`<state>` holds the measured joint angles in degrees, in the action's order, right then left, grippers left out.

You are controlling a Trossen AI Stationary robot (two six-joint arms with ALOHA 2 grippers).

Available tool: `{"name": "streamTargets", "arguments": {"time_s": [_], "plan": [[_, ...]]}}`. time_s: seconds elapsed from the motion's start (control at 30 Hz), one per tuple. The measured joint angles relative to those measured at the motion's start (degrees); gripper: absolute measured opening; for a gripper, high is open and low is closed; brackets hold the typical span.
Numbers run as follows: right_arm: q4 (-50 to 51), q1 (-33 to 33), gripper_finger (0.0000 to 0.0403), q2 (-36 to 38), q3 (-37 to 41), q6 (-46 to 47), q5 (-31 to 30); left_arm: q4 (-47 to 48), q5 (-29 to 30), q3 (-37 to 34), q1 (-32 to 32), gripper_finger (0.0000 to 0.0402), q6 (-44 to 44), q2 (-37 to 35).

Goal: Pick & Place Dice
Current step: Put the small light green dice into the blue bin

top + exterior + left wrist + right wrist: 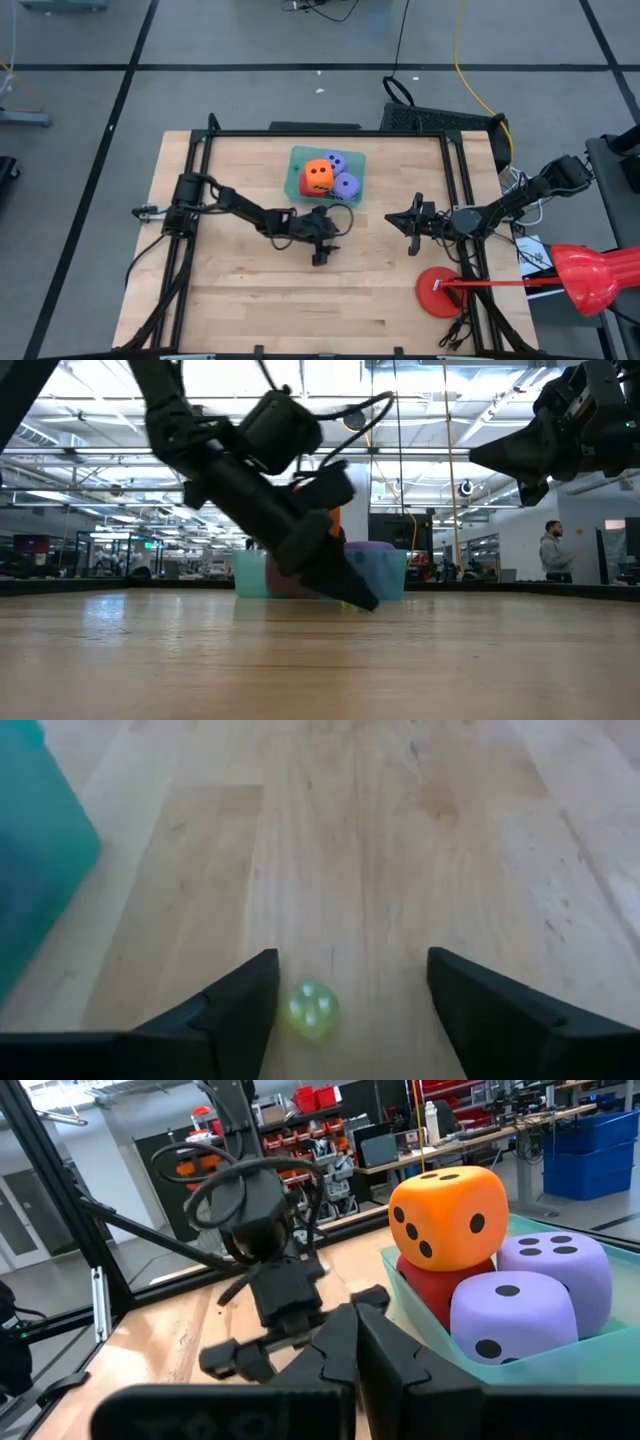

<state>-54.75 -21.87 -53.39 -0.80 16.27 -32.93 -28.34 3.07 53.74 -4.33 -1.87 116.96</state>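
A teal tray (298, 158) at the table's far middle holds an orange die (447, 1215) stacked on a red die (435, 1290), with two purple dice (555, 1265) (510, 1315) beside them. My left gripper (352, 960) slants down to the wood just near of the tray, open. A small yellow-green die (313, 1010) lies on the table between its fingers, close to one of them; I cannot tell whether it touches. In the high view the gripper (322, 250) hides that die. My right gripper (410, 225) waits shut at the right, level above the table.
A red round disc (440, 292) lies at the near right corner, the base of a red desk lamp reaching off the table's right edge. Black frame rails (200, 150) run along the table's edges. Bare wood lies near of the left gripper. A person (555, 550) stands far behind.
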Motion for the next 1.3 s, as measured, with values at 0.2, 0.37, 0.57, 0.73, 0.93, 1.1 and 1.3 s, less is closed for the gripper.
{"name": "streamTargets", "arguments": {"time_s": [0.2, 0.37, 0.57, 0.73, 0.93, 1.1, 1.3], "plan": [[0.37, -0.14, 0.0004, 0.0, -0.02, 0.17, 0.11, 8.44, 0.98, 4.23, 1.27, 0.0273, 0.0, 1.0], [0.31, -1.36, 0.0004, 0.0, -0.02, 0.06, 0.04, 11.41, -0.33, 4.22, 1.53, 0.0273, -0.15, 0.42], [-0.39, -2.74, 0.0004, 0.02, -0.02, 0.0, 0.03, 14.87, -1.17, 4.33, 1.48, 0.0273, -1.18, 0.29], [-0.43, -3.42, 0.0004, 0.0, -0.02, 0.0, -0.02, 18.47, -1.28, 4.24, 1.52, 0.0273, -1.19, -0.97], [-0.33, -3.42, 0.0004, 0.02, -0.01, 0.15, -0.02, 16.53, -1.59, -0.93, 1.74, 0.0248, -0.78, -4.83], [-0.4, -3.37, 0.0004, 0.0, -0.02, 0.02, -0.28, 10.04, -6.37, -2.8, 2.4, 0.0217, -1.28, -4.78], [-0.74, -3.37, 0.0004, 0.0, 0.0, 0.0, -2.97, 8.0, -6.62, -2.8, 1.98, 0.0211, -1.88, -4.37]]}}
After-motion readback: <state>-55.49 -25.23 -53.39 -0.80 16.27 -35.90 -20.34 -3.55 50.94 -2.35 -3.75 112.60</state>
